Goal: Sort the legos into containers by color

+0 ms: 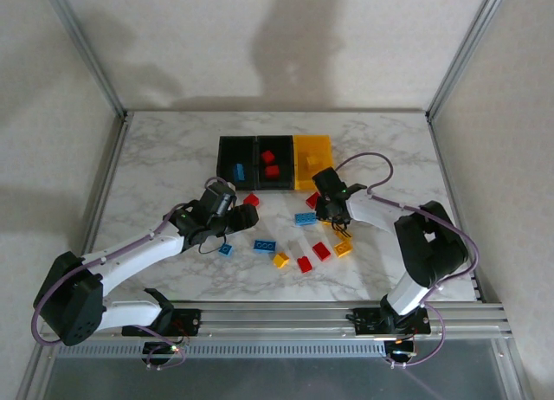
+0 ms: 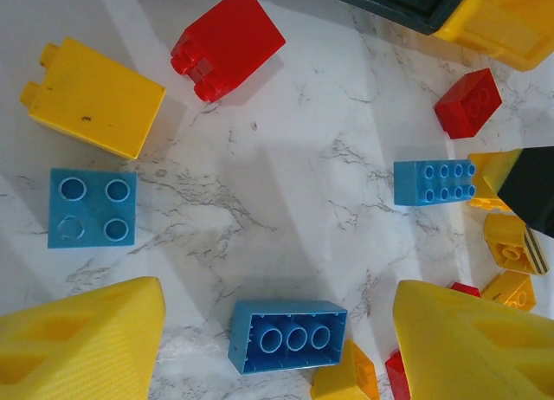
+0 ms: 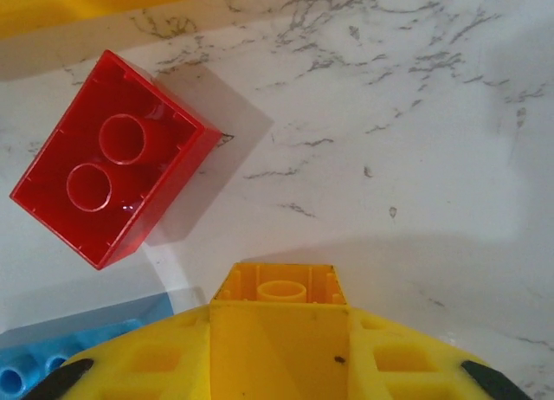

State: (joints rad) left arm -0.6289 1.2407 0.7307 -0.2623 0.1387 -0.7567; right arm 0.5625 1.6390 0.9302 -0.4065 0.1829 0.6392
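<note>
Your right gripper (image 3: 277, 357) is clamping a yellow lego (image 3: 279, 289), a red lego (image 3: 112, 158) lying just beside it. Your left gripper (image 2: 277, 287) is hovering open, a blue lego (image 2: 288, 335) lying on the table below it.

Premises: a laboratory-type robotics test cell. Evidence: marble-pattern table (image 1: 173, 158) enclosed by plain white panels (image 1: 260, 36) on aluminium posts (image 1: 83, 45), with robot arms (image 1: 130, 253) bolted to a slotted rail (image 1: 286, 313).

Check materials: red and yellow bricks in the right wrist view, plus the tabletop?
Red brick: hard moulded plastic, glossy; sharp highlights on its hollow underside tubes. Yellow brick: same plastic look, less shine. Tabletop: white with grey veins, smooth, satin; real marble or printed laminate, can't tell.
</note>
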